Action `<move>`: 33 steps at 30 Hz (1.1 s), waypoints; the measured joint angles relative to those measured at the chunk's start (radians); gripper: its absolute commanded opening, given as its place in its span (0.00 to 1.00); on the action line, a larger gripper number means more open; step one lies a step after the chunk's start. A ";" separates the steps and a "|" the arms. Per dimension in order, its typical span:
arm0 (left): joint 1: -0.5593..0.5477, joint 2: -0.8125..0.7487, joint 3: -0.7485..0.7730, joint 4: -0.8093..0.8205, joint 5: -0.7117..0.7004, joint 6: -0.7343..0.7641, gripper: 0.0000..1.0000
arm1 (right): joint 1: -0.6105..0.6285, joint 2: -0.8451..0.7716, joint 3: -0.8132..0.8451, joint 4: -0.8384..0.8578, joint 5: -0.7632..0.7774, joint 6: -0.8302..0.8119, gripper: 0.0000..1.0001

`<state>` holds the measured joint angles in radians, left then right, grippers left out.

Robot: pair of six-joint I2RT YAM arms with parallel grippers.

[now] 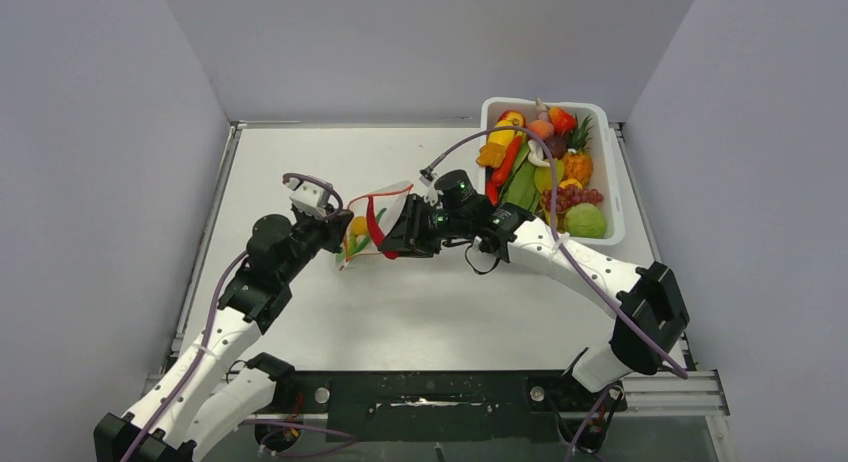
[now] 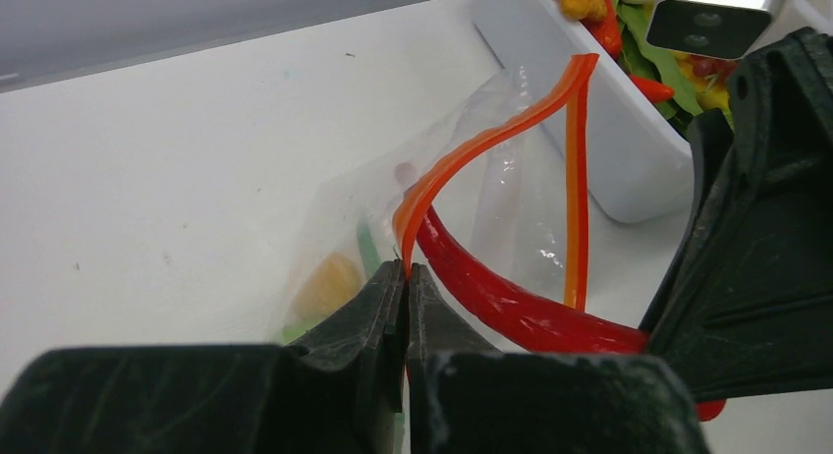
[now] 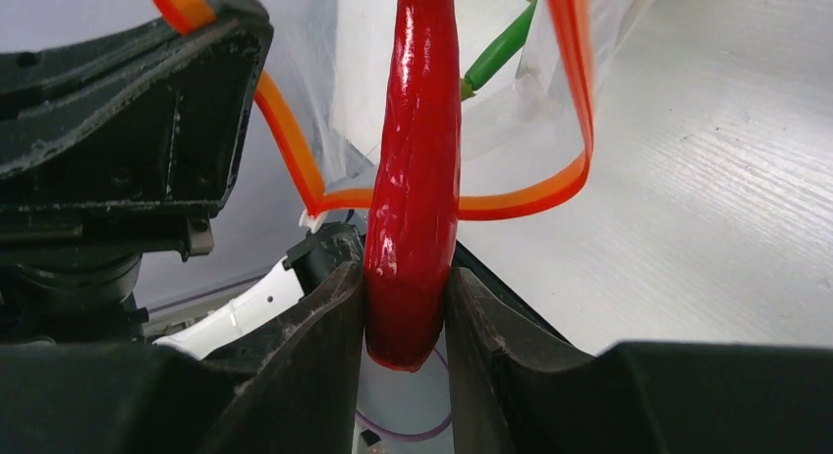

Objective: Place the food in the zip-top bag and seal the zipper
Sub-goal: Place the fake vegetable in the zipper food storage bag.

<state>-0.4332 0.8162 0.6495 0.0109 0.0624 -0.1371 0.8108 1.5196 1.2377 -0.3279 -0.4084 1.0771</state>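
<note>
The long red chili (image 3: 413, 179) points lengthwise into the zip-top bag (image 2: 511, 198), its front part through the gaping zipper (image 2: 575, 198) loop. Just outside the bag's mouth, the right gripper (image 3: 405, 292) clamps the chili's rear end. The left gripper (image 2: 407, 277) is pinched tight on the zipper's near lip.

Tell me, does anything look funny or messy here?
Nothing is spilled or broken. The long red chili pokes only partly through the open mouth of the bag, one end clamped in the right gripper, while the left gripper pinches the zipper.
</note>
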 measured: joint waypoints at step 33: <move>0.000 -0.016 -0.022 0.038 0.152 -0.009 0.00 | -0.086 0.195 0.133 0.120 0.092 0.179 0.55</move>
<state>-0.4332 0.8005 0.6273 0.0490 0.2142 -0.1463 0.7250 1.7149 1.3708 -0.2081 -0.3161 1.2564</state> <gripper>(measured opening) 0.015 0.558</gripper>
